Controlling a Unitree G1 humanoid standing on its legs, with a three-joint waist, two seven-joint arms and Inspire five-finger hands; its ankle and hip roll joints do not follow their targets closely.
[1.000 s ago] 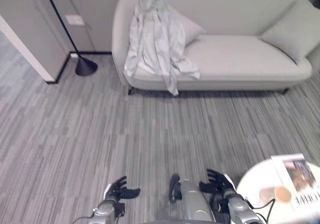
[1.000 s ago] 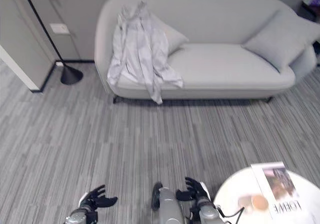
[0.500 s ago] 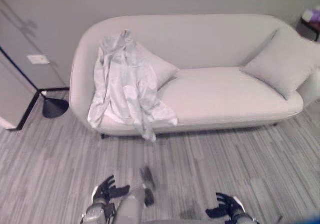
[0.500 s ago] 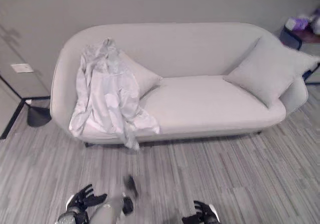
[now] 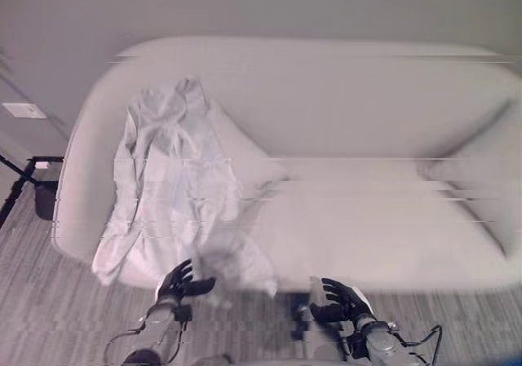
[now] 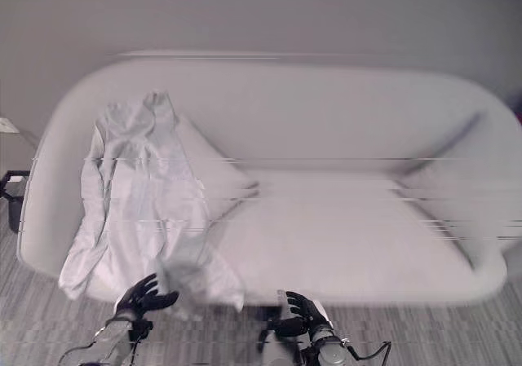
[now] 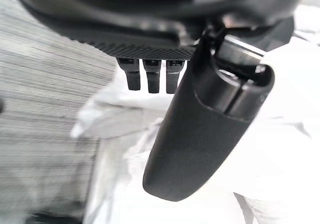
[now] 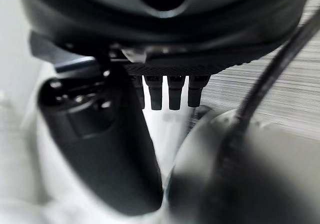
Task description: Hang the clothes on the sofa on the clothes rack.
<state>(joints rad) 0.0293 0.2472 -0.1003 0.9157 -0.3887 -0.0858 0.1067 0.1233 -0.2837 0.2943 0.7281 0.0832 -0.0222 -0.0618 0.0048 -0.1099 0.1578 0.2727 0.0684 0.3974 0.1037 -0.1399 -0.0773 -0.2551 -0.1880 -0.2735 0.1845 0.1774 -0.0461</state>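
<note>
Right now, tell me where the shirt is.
The pale shirt hangs over the left end of the sofa, from the backrest down past the seat's front edge, beside a cushion. The left hand is just in front of its hem.

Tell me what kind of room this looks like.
Probably a living room or lounge: a long pale sofa against a plain wall, a light garment draped over its left end, and striped grey carpet.
</note>
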